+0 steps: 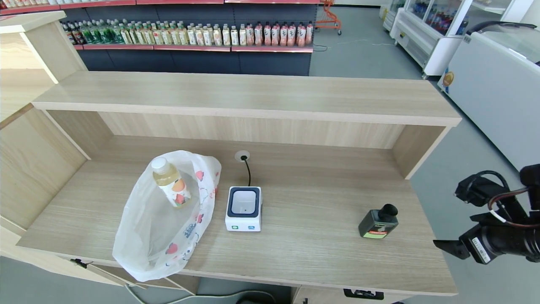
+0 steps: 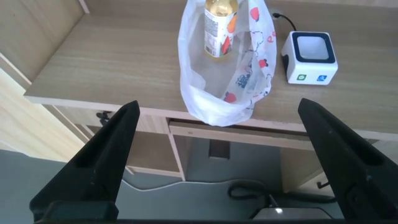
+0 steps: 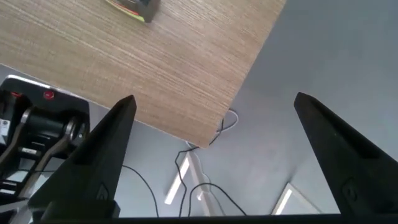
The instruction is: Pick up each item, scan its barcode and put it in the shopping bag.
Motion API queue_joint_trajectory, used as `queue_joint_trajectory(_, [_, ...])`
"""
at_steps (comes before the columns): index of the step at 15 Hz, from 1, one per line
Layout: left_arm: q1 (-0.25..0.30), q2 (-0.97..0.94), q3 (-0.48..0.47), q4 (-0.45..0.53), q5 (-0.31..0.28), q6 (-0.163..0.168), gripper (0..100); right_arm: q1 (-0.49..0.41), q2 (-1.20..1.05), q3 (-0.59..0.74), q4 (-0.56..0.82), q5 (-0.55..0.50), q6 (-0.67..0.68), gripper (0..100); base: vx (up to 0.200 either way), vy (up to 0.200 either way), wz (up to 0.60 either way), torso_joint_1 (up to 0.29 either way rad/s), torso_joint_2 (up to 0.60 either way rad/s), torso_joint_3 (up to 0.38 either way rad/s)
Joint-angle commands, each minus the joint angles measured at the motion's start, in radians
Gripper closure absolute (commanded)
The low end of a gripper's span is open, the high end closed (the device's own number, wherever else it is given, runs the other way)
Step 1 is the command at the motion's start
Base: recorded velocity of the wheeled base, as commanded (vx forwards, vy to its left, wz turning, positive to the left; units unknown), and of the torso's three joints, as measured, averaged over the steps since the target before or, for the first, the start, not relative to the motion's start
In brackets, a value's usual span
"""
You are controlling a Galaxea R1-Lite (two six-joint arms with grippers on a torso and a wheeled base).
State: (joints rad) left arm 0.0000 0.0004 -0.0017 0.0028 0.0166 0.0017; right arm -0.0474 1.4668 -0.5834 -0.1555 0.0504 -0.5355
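the item left to handle is a small dark bottle (image 1: 378, 223), alone on the right part of the table (image 1: 312, 253), well apart from the scanner (image 1: 243, 208) in the middle and from the shopping bag (image 1: 139, 236) on the left. a drink bottle (image 1: 171, 182) already stands inside the bag.

the right tool (image 3: 214, 98) hangs off the table's right edge, jaws spread wide and empty, with the dark bottle near the far rim of its wrist view. the left tool (image 2: 219, 106) sits in front of the table below the bag, also wide open and holding nothing.

risks from here, as i judge them: the dark bottle looks to be standing upright, and a grip that comes down on the round cap could let it pivot out. a grip across the label would likely cover the barcode, and the scanner would then read nothing. the bag is soft, and part of it droops over the table's front edge, so a careless drop could miss its mouth, tip the standing drink bottle or drag the bag off.

the dark bottle is squat, with a dark green body, a fat black cap on top, and an orange and green label facing the robot. it looks rigid, and small beside the spread jaws.
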Motion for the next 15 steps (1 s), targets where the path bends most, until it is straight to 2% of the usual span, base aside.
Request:
queue_joint_trajectory(1, [0.0, 0.0, 0.0, 0.0, 0.0, 0.0, 0, 0.037, 0.11, -0.027, -0.024, 0.037, -0.023, 0, 0.0, 0.0, 0.0, 0.0, 0.0, 0.0])
queue_joint_trajectory(3, [0.0, 0.0, 0.0, 0.0, 0.0, 0.0, 0, 0.089, 0.147, -0.05, -0.027, 0.057, -0.044, 0, 0.0, 0.0, 0.0, 0.0, 0.0, 0.0])
queue_joint_trajectory(6, [0.0, 0.0, 0.0, 0.0, 0.0, 0.0, 0, 0.113, 0.198, -0.065, -0.036, 0.057, -0.055, 0, 0.0, 0.0, 0.0, 0.0, 0.0, 0.0])
queue_joint_trajectory(12, [0.0, 0.0, 0.0, 0.0, 0.0, 0.0, 0, 0.135, 0.317, -0.072, -0.19, 0.081, -0.118, 0, 0.0, 0.0, 0.0, 0.0, 0.0, 0.0])
queue_joint_trajectory(15, [0.0, 0.0, 0.0, 0.0, 0.0, 0.0, 0, 0.169, 0.356, -0.082, -0.216, 0.088, -0.126, 0, 0.0, 0.0, 0.0, 0.0, 0.0, 0.0])
